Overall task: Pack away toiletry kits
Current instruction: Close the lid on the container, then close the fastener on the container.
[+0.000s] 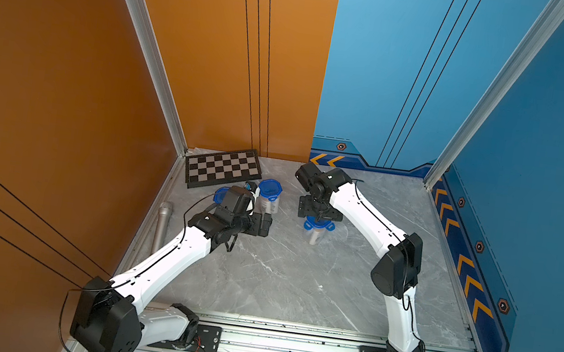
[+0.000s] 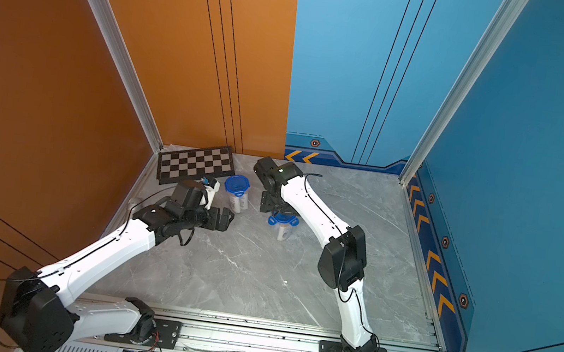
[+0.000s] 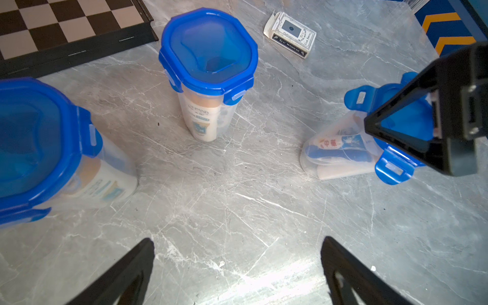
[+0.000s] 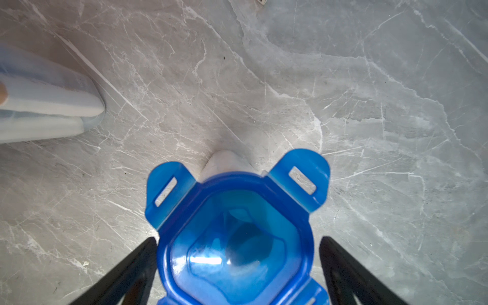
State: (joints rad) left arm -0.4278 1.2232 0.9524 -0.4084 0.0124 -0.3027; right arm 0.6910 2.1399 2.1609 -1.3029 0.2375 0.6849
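Read the table (image 1: 296,278) in the top views as a clock face, with twelve at the back wall. Three clear cups stand upright on it, two left of centre and one near the centre. The middle cup (image 1: 269,199) has its blue lid (image 3: 208,45) clipped down on the rim. The left cup (image 3: 105,174) is at its nine o'clock, mostly hidden behind the left wrist in both top views, and is also lidded. The right cup (image 1: 315,236) stands at the middle cup's four o'clock, well apart from it. A blue-and-white printed packet shows through its wall.

The right gripper (image 4: 237,237) hangs straight over the right cup. Its fingers (image 4: 137,264) are spread wide to either side of that cup's cover (image 4: 232,232), whose clip tabs stick outward (unlatched, by the look of them). A sliver of table shows between one finger and the cover, so nothing is grasped.

The left gripper (image 3: 237,239) sits at the middle cup's six o'clock, released and wide, with only bare marble between its fingers.

A chessboard (image 1: 222,167) lies at the middle cup's ten o'clock, against the back corner. A microphone (image 1: 163,220) lies along the table's nine o'clock edge. A card box (image 3: 290,34) lies flat beyond the cups in the left wrist view.
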